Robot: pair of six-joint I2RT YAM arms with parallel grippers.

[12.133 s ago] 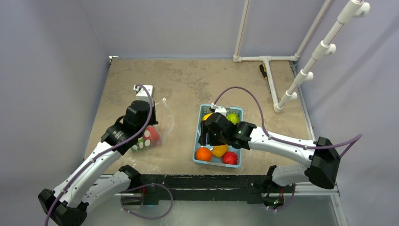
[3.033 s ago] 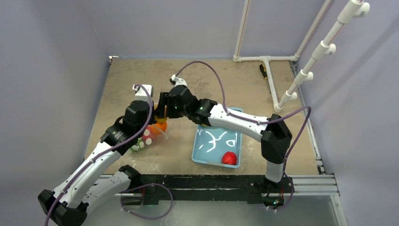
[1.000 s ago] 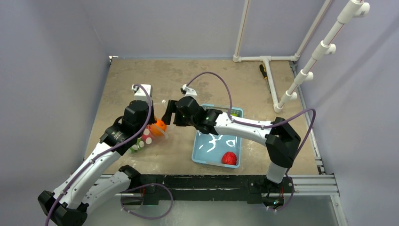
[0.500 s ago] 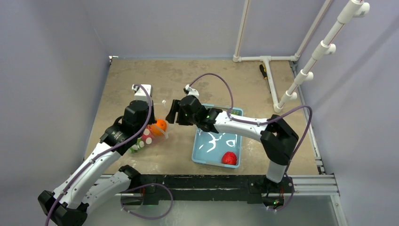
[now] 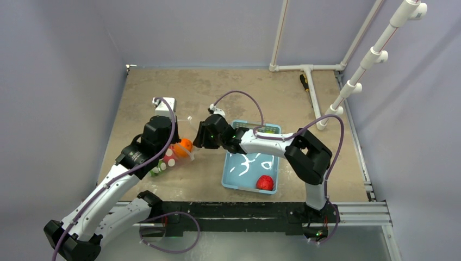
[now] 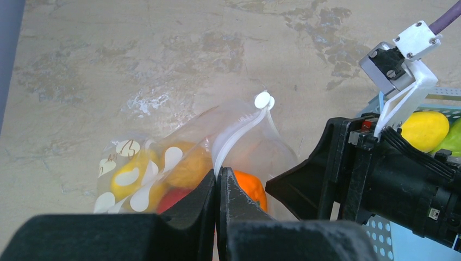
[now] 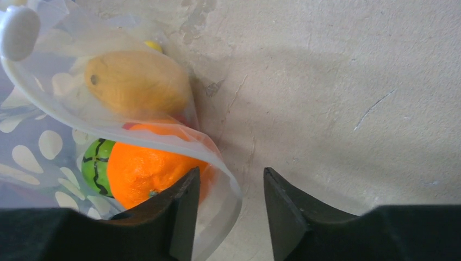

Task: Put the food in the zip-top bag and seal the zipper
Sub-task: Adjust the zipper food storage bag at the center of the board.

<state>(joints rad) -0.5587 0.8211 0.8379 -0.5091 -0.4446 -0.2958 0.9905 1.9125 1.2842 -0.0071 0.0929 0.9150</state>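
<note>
Seen from above, a brown tabletop (image 5: pixel 228 92) carries two robot arms reaching in from the near edge. Left of centre lies the zip-top bag (image 5: pixel 173 155), clear plastic with white dots, its mouth turned to the right. The left gripper (image 6: pixel 218 176) has its two black fingers pressed together on the zipper (image 6: pixel 239 133), the whitish strip along the bag's mouth, and holds that edge up off the table. Inside the bag are several pieces of the food: an orange fruit (image 7: pixel 147 174) right at the mouth, a tan-yellow fruit (image 7: pixel 136 81) beyond it, and a green striped fruit (image 7: pixel 95 160) beside the orange one, with more yellow and red shapes deeper in. The right gripper (image 7: pixel 231 174) hangs just to the right of the bag's mouth, fingers apart and holding nothing, with the bag's lip and bare table showing between them. To the right stands a light-blue basket (image 5: pixel 224 176). A red fruit (image 5: pixel 265 182) sits in its near right corner, and the left wrist camera shows a yellow fruit (image 6: pixel 425 130) with a green one beside it at the far end, behind the right arm.
</note>
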